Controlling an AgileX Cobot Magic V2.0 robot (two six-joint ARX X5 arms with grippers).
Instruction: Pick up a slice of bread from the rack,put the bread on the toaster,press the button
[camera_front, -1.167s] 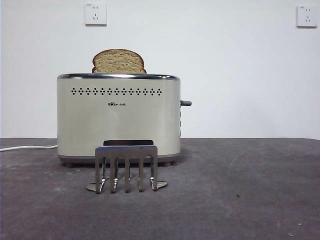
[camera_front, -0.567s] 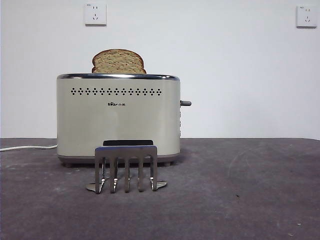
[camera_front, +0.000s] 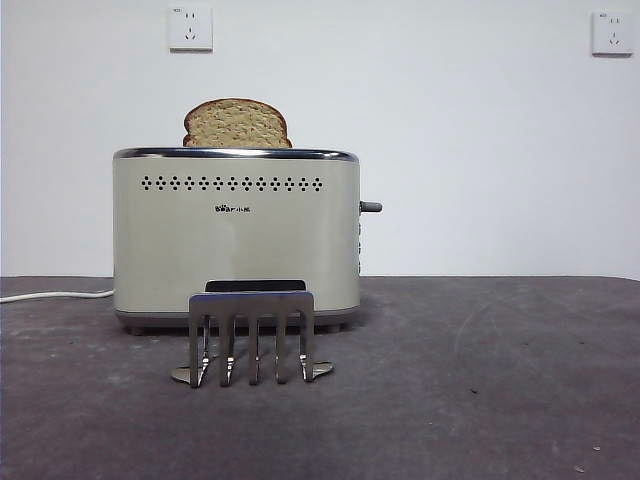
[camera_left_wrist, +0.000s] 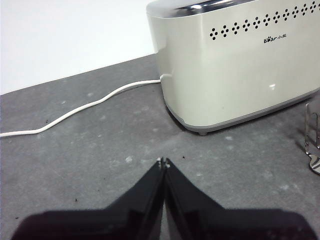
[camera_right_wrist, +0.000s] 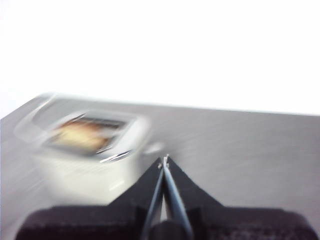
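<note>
The slice of bread (camera_front: 237, 124) stands upright in a slot of the cream toaster (camera_front: 236, 235), its domed top showing above the chrome rim. The steel rack (camera_front: 251, 335) stands empty in front of the toaster. The toaster's dark lever (camera_front: 371, 207) sticks out on its right side. My left gripper (camera_left_wrist: 163, 162) is shut and empty, low over the table beside the toaster (camera_left_wrist: 235, 60). My right gripper (camera_right_wrist: 164, 161) is shut and empty, up in the air with the toaster (camera_right_wrist: 87, 150) and bread (camera_right_wrist: 80, 134) blurred below it. Neither gripper shows in the front view.
A white cord (camera_front: 55, 295) runs left from the toaster across the dark grey table (camera_front: 480, 380); it also shows in the left wrist view (camera_left_wrist: 75, 107). Two wall sockets (camera_front: 191, 28) sit high on the white wall behind.
</note>
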